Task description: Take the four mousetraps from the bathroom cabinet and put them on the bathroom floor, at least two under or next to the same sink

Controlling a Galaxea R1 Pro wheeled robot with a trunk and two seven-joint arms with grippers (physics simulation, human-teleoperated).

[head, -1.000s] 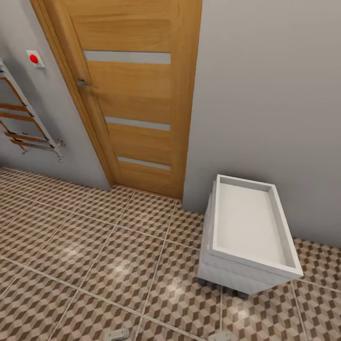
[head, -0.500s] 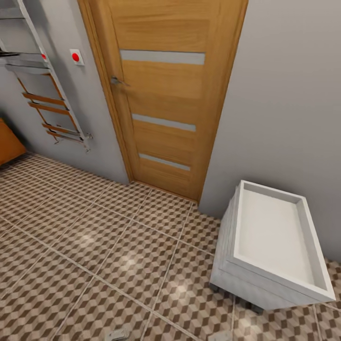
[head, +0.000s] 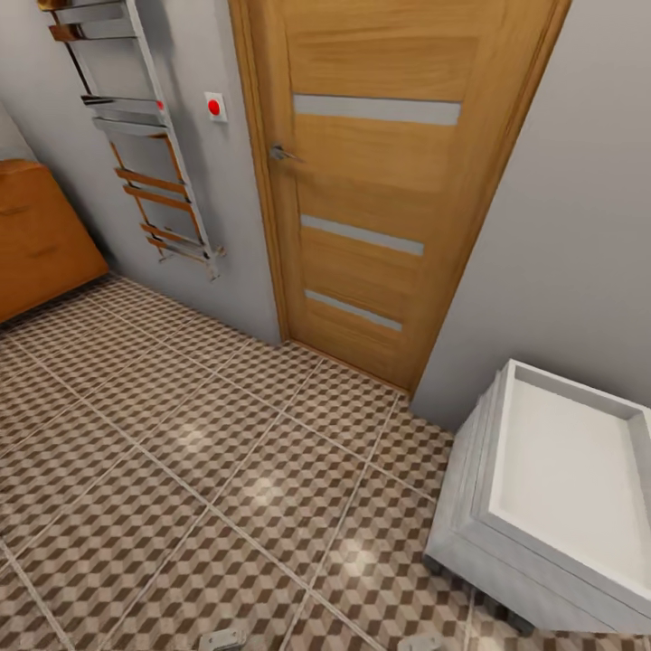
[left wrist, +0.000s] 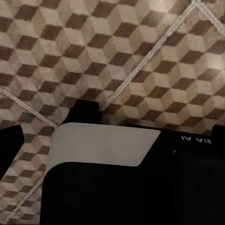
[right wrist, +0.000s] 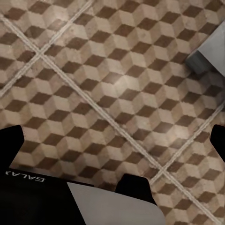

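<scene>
The head view is looking down on the bathroom floor (head: 208, 470), whose cube-patterned tiles are running out towards a grey wall. A wooden door (head: 380, 181) with 3 pale horizontal strips is standing shut in that wall, with a small metal handle (head: 280, 154) on its left edge. To the left of the door a small white plate with a red button (head: 214, 106) is sitting on the wall, and further left a towel rail (head: 145, 136) of chrome and wood bars is hanging, its long axis running up the wall. At the far left edge a corner of the cabinet (head: 41, 235), orange-brown, is showing, standing on the tiles against the wall with its flat top uppermost; no drawer is visibly open on the part in view. At the lower right a small white drawer unit (head: 561, 506) with a rimmed tray-like top is standing near the wall, well apart from the cabinet, with open floor between them.

The left tool (left wrist: 112, 136) is hanging above the tiles in the left wrist view, and the right tool (right wrist: 112, 183) likewise in the right wrist view, where a corner of the white unit (right wrist: 208, 56) is showing. Dark finger ends are sitting at the outer edges of both wrist views, so both tools are spread wide with nothing between them.
</scene>
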